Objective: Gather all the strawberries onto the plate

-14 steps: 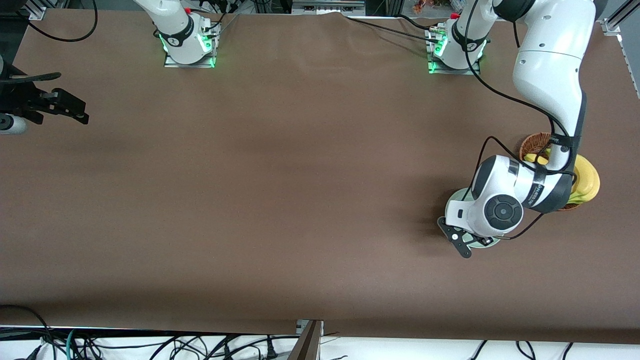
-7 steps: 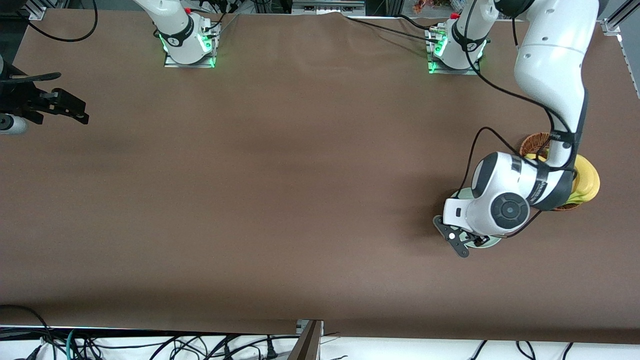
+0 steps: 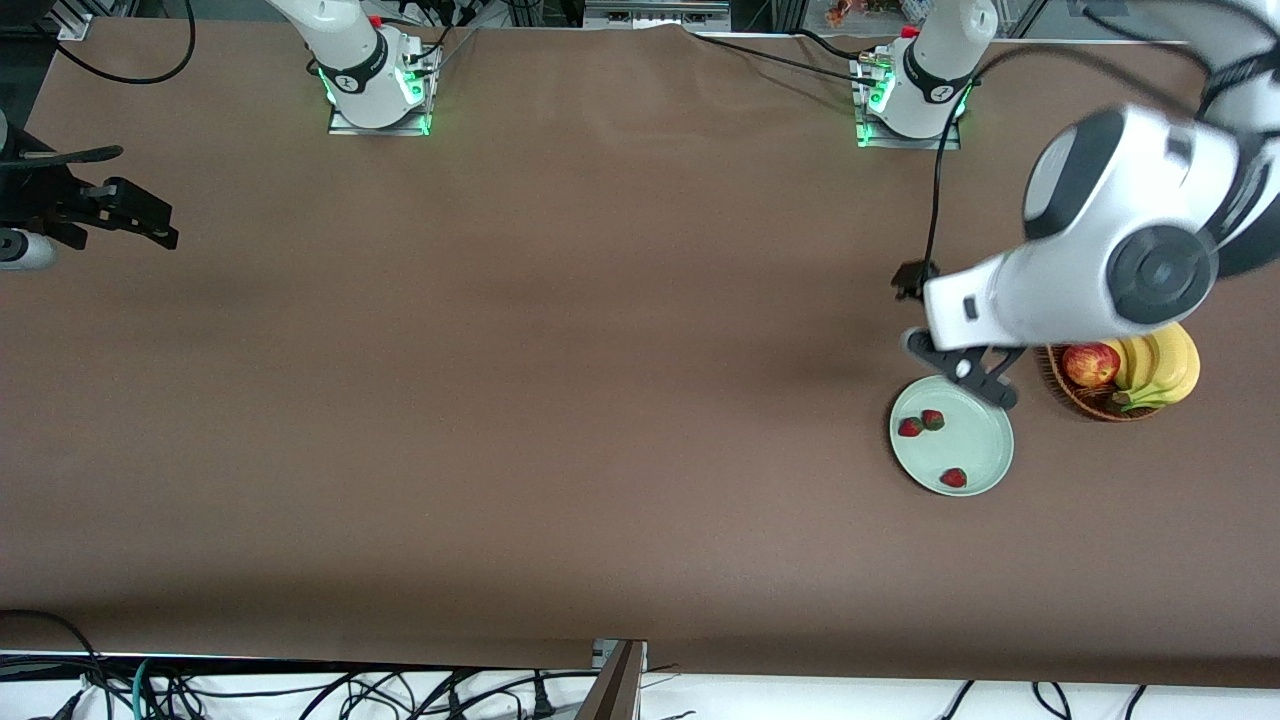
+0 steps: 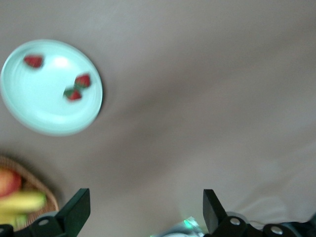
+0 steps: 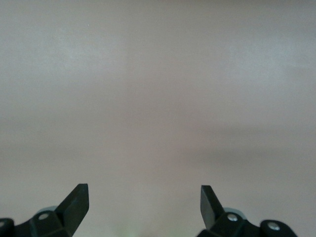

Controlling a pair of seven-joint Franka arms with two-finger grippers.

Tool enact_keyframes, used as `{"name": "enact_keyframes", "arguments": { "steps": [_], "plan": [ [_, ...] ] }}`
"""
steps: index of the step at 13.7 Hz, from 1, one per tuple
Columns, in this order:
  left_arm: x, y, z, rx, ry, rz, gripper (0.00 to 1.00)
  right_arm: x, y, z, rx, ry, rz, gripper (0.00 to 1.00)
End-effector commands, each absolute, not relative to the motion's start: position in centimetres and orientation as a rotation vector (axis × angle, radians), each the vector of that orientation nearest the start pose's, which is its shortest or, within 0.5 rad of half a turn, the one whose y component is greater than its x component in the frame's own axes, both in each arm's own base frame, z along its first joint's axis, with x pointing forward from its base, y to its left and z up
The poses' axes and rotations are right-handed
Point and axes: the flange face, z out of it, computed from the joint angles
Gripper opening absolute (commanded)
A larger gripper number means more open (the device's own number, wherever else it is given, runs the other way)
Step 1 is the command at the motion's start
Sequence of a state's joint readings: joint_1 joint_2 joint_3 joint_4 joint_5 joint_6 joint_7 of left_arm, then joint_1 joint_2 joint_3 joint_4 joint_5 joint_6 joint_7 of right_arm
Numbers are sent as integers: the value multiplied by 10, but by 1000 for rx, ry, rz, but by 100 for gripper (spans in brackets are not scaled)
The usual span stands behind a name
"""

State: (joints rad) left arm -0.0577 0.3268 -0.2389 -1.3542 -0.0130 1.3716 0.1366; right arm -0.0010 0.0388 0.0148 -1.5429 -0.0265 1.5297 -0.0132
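The pale mint-green plate (image 3: 978,445) lies near the left arm's end of the table. On it are three strawberries: two side by side (image 3: 910,428) (image 3: 932,420) and one apart (image 3: 953,478). My left gripper (image 3: 922,318) hangs open and empty in the air, above the table beside the plate's rim. In the left wrist view the plate (image 4: 44,111) and its strawberries (image 4: 83,80) sit well away from the open left gripper (image 4: 146,207). My right gripper (image 3: 130,200) waits at the right arm's end of the table. In the right wrist view it (image 5: 144,205) is open over bare tabletop.
A brown wicker basket (image 3: 1095,405) stands beside the plate, holding a red-yellow apple (image 3: 1090,364) and bananas (image 3: 1160,365). The left wrist view shows the basket (image 4: 37,185) too. Brown cloth covers the table. Cables lie along its front edge.
The left gripper has opened. The left arm has risen off the plate and swung toward its base, uncovering the plate, the three strawberries and the apple. The right arm has not moved.
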Motion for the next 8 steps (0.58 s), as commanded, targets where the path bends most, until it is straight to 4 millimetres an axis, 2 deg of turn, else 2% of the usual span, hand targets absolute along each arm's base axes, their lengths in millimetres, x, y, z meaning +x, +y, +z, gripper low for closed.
{"name": "enact_keyframes", "arguments": {
  "steps": [1,2,3,4,5,6,7,8],
  "plan": [
    [578,-162,555,-3124,413,448,100,561,3,616,-3169,-62,85,100],
    [581,-146,562,-3140,368,414,100,561,4,616,-3169,-64,85,100],
    [580,-133,583,-3163,313,295,100,561,2,616,-3169,-60,85,100],
    [581,-112,590,-3165,241,234,100,561,2,616,-3169,-59,85,100],
    [574,-96,606,-3162,187,147,100,561,2,616,-3169,-59,85,100],
    [569,-84,612,-3168,154,57,100,561,2,616,-3169,-59,85,100],
    [569,-56,609,-3181,88,-29,100,561,2,616,-3169,-59,85,100],
    [563,-38,601,-3182,34,-67,100,561,2,616,-3169,-59,85,100]
  ]
}}
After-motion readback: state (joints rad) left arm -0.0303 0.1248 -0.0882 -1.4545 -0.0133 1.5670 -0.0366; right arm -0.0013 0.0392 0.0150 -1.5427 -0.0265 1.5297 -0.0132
